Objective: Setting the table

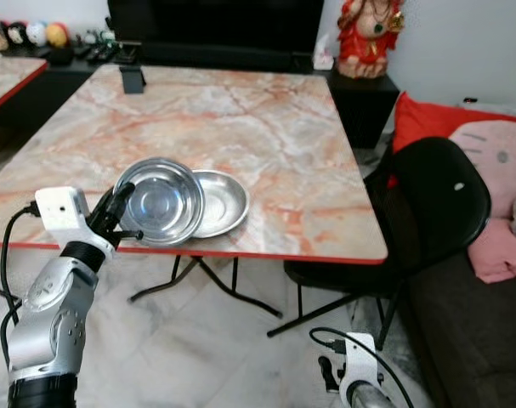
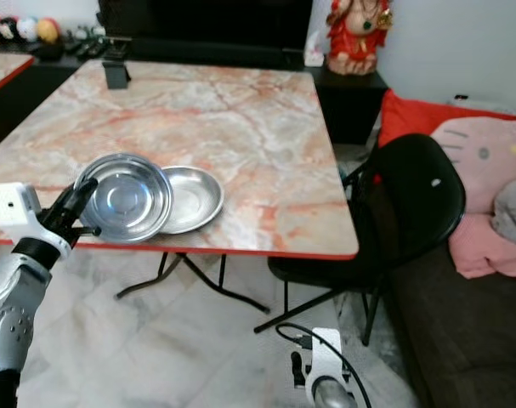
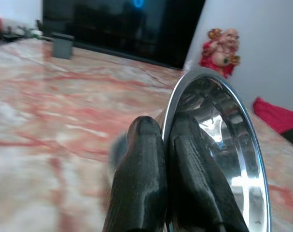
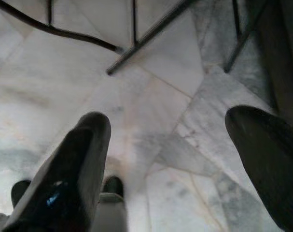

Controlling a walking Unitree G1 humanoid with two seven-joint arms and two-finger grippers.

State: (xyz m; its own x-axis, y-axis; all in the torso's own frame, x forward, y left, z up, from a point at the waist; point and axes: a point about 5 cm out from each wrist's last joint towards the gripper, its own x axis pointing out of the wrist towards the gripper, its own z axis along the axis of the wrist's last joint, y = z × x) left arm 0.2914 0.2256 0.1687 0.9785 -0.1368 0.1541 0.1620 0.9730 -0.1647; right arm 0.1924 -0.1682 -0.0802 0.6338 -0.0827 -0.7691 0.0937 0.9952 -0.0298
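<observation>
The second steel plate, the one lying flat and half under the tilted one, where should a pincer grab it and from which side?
Probably by its thin raised rim on the right, coming in low from the table's front edge. That side of the flat plate is bare, while the tilted plate, gripped by the left pincer, overlaps its left rim. The right pincer hangs open and free.
</observation>
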